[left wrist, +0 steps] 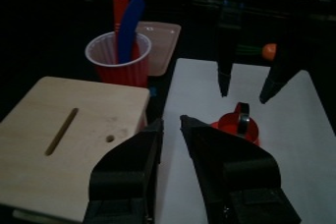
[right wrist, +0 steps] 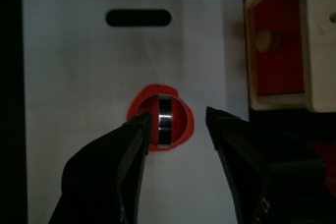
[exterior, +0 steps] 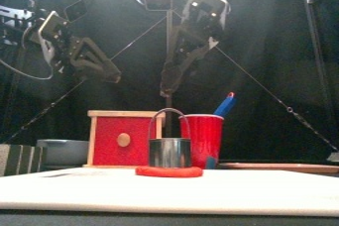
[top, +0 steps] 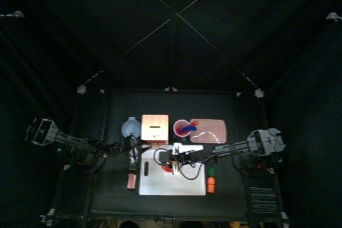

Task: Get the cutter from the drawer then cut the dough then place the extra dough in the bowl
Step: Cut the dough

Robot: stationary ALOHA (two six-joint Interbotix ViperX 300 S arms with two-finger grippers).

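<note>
A round metal cutter (exterior: 169,152) stands on the flat red dough (exterior: 169,171), on the white cutting board (exterior: 159,192). My right gripper (right wrist: 178,120) hangs open just above the cutter (right wrist: 167,120), one jaw on either side, holding nothing. From the left wrist view, its jaws (left wrist: 252,81) come down over the cutter (left wrist: 241,123). My left gripper (left wrist: 171,128) is open and empty, over the board's left edge beside the wooden box (left wrist: 73,130). The box's red drawer front (exterior: 123,139) is closed. The blue-grey bowl (exterior: 59,152) sits left of the box.
A red cup (exterior: 203,139) with a blue and a red toy knife stands right of the cutter, behind the board. The pink tray (top: 211,130) lies at the back right. A small pinkish thing and a small orange one lie by the board's front corners.
</note>
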